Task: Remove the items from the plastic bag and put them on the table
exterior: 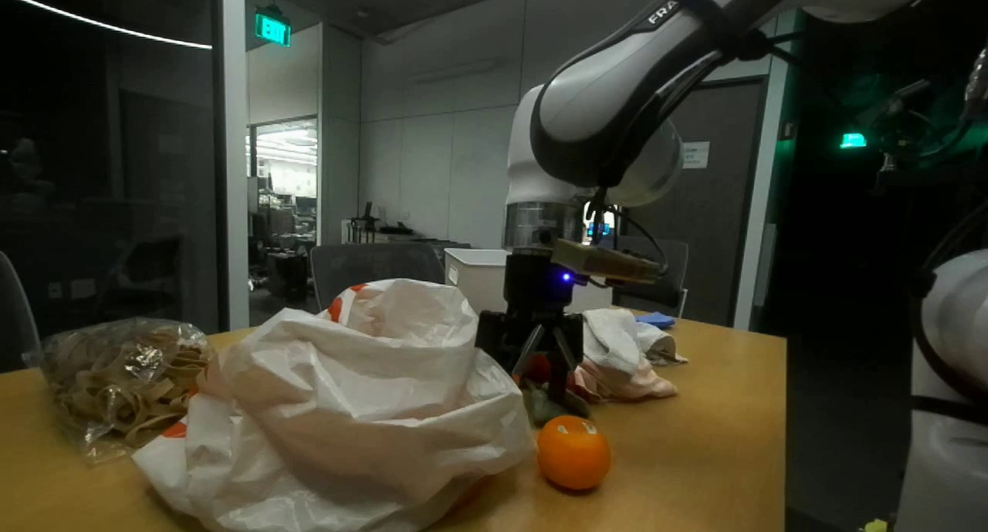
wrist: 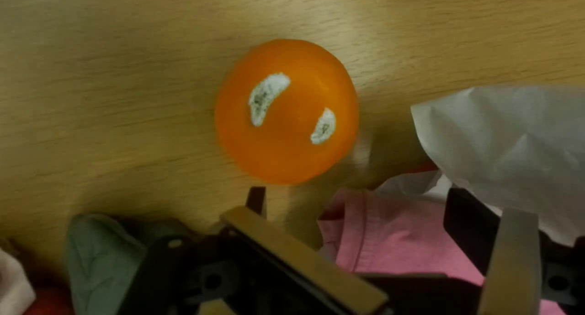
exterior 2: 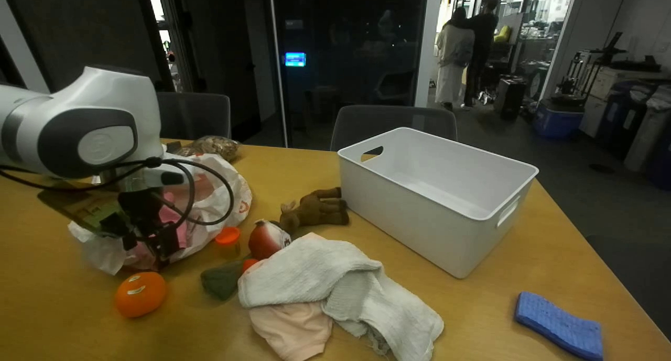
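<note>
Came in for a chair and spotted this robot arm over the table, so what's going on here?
The teleoperated robot arm has the job of taking items out of the white plastic bag and onto the table. Its hand is open by the bag's mouth, with pink cloth showing in the gap; I can't tell whether it touches the cloth. An orange rounded piece, a dark green piece and a red-and-white rounded piece lie on the table outside the bag.

Arm (exterior: 610, 99) — slanting down to the wrist (exterior: 540, 225) | gripper (wrist: 359, 203) — pointing downward | fingers (wrist: 512, 260) spread wide apart
</note>
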